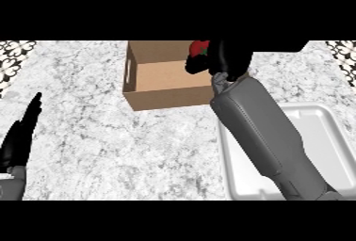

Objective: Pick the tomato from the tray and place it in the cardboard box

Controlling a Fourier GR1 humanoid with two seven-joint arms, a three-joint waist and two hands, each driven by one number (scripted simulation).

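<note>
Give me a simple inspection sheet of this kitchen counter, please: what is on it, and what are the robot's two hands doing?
Surface: grey-white marbled counter.
Job's things: the red tomato is in the right hand, over the far right part of the open cardboard box; the white tray lies at the right, partly hidden by the forearm.
Clutter: nothing seen.
Hands: the right hand is curled round the tomato; the left hand rests open at the left edge, fingers straight.
Cables: nothing seen.
Surroundings: patterned black-and-white areas at the far corners.

cardboard box [167, 77] open on top, marble counter [125, 146] bare between
</note>
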